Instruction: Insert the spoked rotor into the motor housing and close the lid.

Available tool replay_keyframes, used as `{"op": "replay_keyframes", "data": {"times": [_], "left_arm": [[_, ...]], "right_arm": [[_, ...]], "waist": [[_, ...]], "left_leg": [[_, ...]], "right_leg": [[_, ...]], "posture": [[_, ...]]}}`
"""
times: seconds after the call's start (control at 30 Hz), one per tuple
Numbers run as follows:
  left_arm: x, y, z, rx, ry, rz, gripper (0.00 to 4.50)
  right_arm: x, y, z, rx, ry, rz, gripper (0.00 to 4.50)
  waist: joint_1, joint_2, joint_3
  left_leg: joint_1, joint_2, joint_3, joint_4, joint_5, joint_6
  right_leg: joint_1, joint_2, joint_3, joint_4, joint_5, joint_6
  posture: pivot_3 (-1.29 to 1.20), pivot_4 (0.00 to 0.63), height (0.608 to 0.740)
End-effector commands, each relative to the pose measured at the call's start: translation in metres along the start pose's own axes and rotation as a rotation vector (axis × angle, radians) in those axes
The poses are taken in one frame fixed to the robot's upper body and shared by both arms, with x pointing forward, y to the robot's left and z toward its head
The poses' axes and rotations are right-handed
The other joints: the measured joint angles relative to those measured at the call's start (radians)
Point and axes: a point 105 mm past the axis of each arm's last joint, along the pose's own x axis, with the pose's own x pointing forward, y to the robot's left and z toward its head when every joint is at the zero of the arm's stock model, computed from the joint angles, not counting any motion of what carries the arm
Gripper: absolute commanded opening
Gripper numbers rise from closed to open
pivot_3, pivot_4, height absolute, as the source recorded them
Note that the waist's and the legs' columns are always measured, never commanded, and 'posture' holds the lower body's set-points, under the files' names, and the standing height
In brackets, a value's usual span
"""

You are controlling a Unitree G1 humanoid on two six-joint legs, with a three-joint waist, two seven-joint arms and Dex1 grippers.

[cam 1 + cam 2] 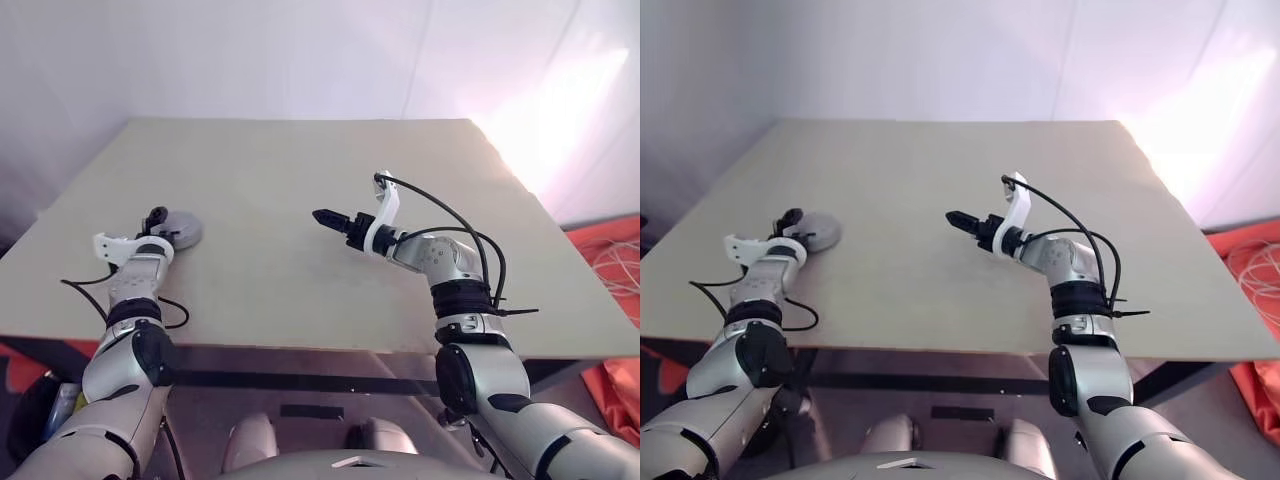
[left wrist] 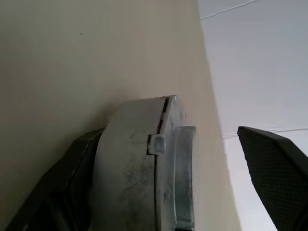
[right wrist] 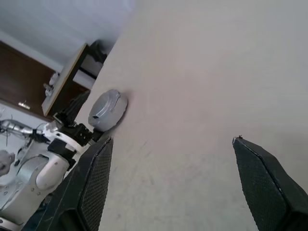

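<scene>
A round grey drum, the motor housing (image 1: 182,231), lies on the table (image 1: 300,160) near its left edge, with the silvery lid (image 3: 109,109) sitting on it. The spoked rotor is hidden. My left gripper (image 1: 163,222) is open around the housing. In the left wrist view one finger (image 2: 72,187) lies against the housing's side (image 2: 130,163), and the other finger (image 2: 276,168) stands well clear of it. My right gripper (image 1: 326,217) hovers open and empty over the middle of the table, pointing left toward the housing, which lies some way off.
The beige table has its front edge (image 1: 300,345) just before my arms. A black cable (image 1: 440,215) loops over my right wrist. Orange cloth and white cord (image 1: 615,265) lie on the floor at the right.
</scene>
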Motion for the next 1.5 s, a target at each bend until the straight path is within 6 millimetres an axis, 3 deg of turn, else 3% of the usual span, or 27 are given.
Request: {"op": "replay_keyframes", "data": {"times": [0.03,0.23,0.27,0.3,0.33,0.37,0.43,0.5,0.6,0.83,1.07,1.17,1.23,1.3,1.4,1.43,1.5], "left_arm": [[-0.014,0.065,0.048,0.133,-0.170,0.272,4.48],[-0.020,0.070,0.071,0.271,-0.261,0.353,4.48],[-0.021,0.070,0.076,0.298,-0.279,0.363,4.48],[-0.022,0.070,0.078,0.313,-0.289,0.369,4.48],[-0.022,0.070,0.081,0.324,-0.299,0.379,4.48],[-0.023,0.069,0.085,0.345,-0.315,0.385,4.48],[-0.025,0.068,0.092,0.381,-0.347,0.400,4.48],[-0.026,0.068,0.095,0.387,-0.362,0.410,4.48],[-0.028,0.070,0.099,0.413,-0.378,0.427,4.48],[-0.032,0.070,0.110,0.461,-0.423,0.443,4.48],[-0.030,0.046,0.127,0.525,-0.495,0.359,4.48],[-0.031,0.022,0.142,0.556,-0.557,0.290,4.48],[-0.027,-0.005,0.145,0.581,-0.569,0.174,4.48],[-0.018,-0.048,0.131,0.625,-0.516,-0.053,4.48],[-0.014,-0.113,0.081,0.523,-0.286,-0.480,4.48],[-0.020,-0.133,0.056,0.449,-0.135,-0.651,4.48],[-0.061,-0.169,-0.001,0.416,0.236,-1.025,4.48]], "right_arm": [[0.000,0.009,0.014,-0.022,-0.031,0.025,4.50],[0.001,0.009,0.013,-0.021,-0.026,0.029,4.50],[0.001,0.009,0.013,-0.020,-0.025,0.030,4.50],[0.001,0.009,0.013,-0.020,-0.025,0.031,4.50],[0.001,0.009,0.013,-0.019,-0.025,0.031,4.50],[0.001,0.009,0.013,-0.019,-0.024,0.032,4.50],[0.000,0.009,0.012,-0.018,-0.022,0.036,4.50],[0.001,0.009,0.012,-0.017,-0.020,0.039,4.50],[0.000,0.010,0.012,-0.015,-0.019,0.043,4.50],[-0.001,0.011,0.010,-0.015,-0.011,0.058,4.50],[-0.005,0.024,0.010,-0.072,-0.033,0.147,4.50],[-0.008,0.033,0.009,-0.140,-0.059,0.201,4.50],[-0.010,0.038,0.006,-0.178,-0.058,0.225,4.50],[-0.013,0.041,0.003,-0.219,-0.059,0.249,4.50],[-0.018,0.046,-0.002,-0.291,-0.052,0.295,4.50],[-0.021,0.049,-0.003,-0.323,-0.058,0.321,4.50],[-0.029,0.056,-0.003,-0.402,-0.089,0.368,4.50]], "waist": [[-0.028,0.006,-0.004],[-0.084,0.029,-0.002],[-0.084,0.021,0.000],[-0.076,-0.008,-0.002],[-0.059,-0.008,-0.003],[-0.037,-0.006,-0.005],[-0.017,0.000,-0.008],[-0.017,0.002,-0.009],[-0.016,0.006,-0.011],[0.007,0.005,-0.010],[0.012,0.003,-0.010],[0.021,-0.004,-0.009],[0.035,-0.008,-0.009],[0.051,-0.010,-0.009],[0.089,-0.011,-0.008],[0.093,-0.011,-0.007],[0.104,-0.011,-0.007]], "left_leg": [[0.001,0.002,-0.002,0.000,-0.001,-0.003],[0.004,0.041,-0.037,0.006,-0.017,-0.026],[0.006,0.044,-0.041,0.006,-0.020,-0.031],[0.011,0.037,-0.040,0.009,-0.022,-0.035],[0.022,0.022,-0.034,0.013,-0.027,-0.043],[0.023,0.011,-0.033,0.018,-0.036,-0.050],[-0.002,-0.005,-0.036,0.025,-0.033,-0.044],[-0.018,0.002,-0.043,0.029,-0.030,-0.044],[-0.018,0.002,-0.043,0.026,-0.034,-0.052],[-0.016,0.003,-0.041,0.018,-0.038,-0.046],[-0.018,0.003,-0.039,0.015,-0.039,-0.045],[-0.020,0.004,-0.039,0.015,-0.040,-0.045],[-0.021,0.004,-0.039,0.016,-0.041,-0.044],[-0.022,0.004,-0.039,0.016,-0.041,-0.043],[-0.021,0.003,-0.039,0.017,-0.042,-0.042],[-0.018,0.005,-0.036,0.018,-0.041,-0.043],[-0.015,0.004,-0.031,0.019,-0.041,-0.043]], "right_leg": [[0.000,0.000,-0.012,-0.008,0.000,0.000],[0.014,-0.003,-0.103,-0.050,0.000,0.000],[0.014,-0.002,-0.100,-0.031,0.000,0.001],[0.011,-0.004,-0.059,0.017,-0.009,0.014],[0.005,-0.002,-0.020,0.049,-0.030,-0.015],[-0.005,0.000,-0.017,0.057,-0.038,-0.025],[-0.029,0.008,-0.017,0.058,-0.037,-0.024],[-0.040,0.022,-0.019,0.055,-0.029,-0.014],[-0.039,0.025,-0.020,0.051,-0.029,-0.026],[-0.033,0.023,-0.020,0.036,-0.028,-0.025],[-0.032,0.022,-0.020,0.029,-0.026,-0.029],[-0.032,0.022,-0.020,0.027,-0.026,-0.029],[-0.032,0.022,-0.021,0.027,-0.025,-0.029],[-0.032,0.022,-0.021,0.026,-0.024,-0.031],[-0.031,0.019,-0.023,0.026,-0.023,-0.030],[-0.030,0.017,-0.023,0.027,-0.022,-0.032],[-0.026,0.014,-0.023,0.027,-0.023,-0.037]], "posture": [[0.00,0.000,0.740],[0.00,0.000,0.740],[0.00,0.000,0.740],[0.00,0.000,0.740],[0.00,0.000,0.740],[0.00,0.000,0.740],[0.00,0.000,0.740],[0.00,0.000,0.740],[0.00,0.000,0.740],[0.00,0.000,0.740],[0.00,0.000,0.740],[0.00,0.000,0.740],[0.00,0.000,0.740],[0.00,0.000,0.740],[0.00,0.000,0.740],[0.00,0.000,0.740],[0.00,0.000,0.740]]}}
